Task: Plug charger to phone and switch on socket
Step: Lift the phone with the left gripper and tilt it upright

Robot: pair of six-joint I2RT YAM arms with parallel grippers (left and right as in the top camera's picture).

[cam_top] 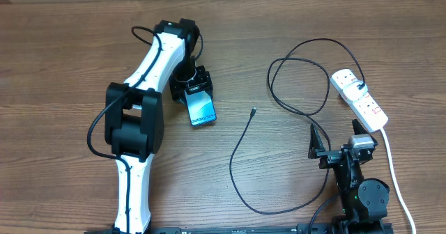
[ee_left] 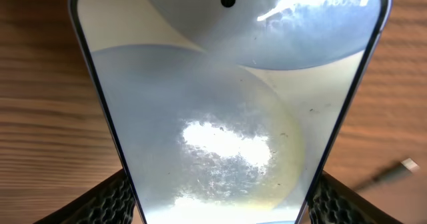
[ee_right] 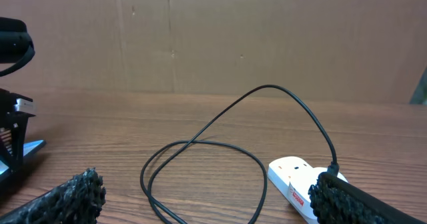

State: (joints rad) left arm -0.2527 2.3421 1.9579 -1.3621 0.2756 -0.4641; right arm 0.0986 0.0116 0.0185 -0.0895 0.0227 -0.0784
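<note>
The phone lies flat on the wooden table, its blue screen up. My left gripper straddles its upper end. In the left wrist view the phone fills the frame and both black pads press its side edges, so my left gripper is shut on it. The charger curves across the middle of the table, its connector tip lying free to the right of the phone. The white socket sits at the far right. My right gripper stands wide open below the socket, holding nothing.
The socket's thick white cord runs down the right edge of the table. In the right wrist view the charger loop and the socket lie ahead of the open right gripper, with a brown wall behind.
</note>
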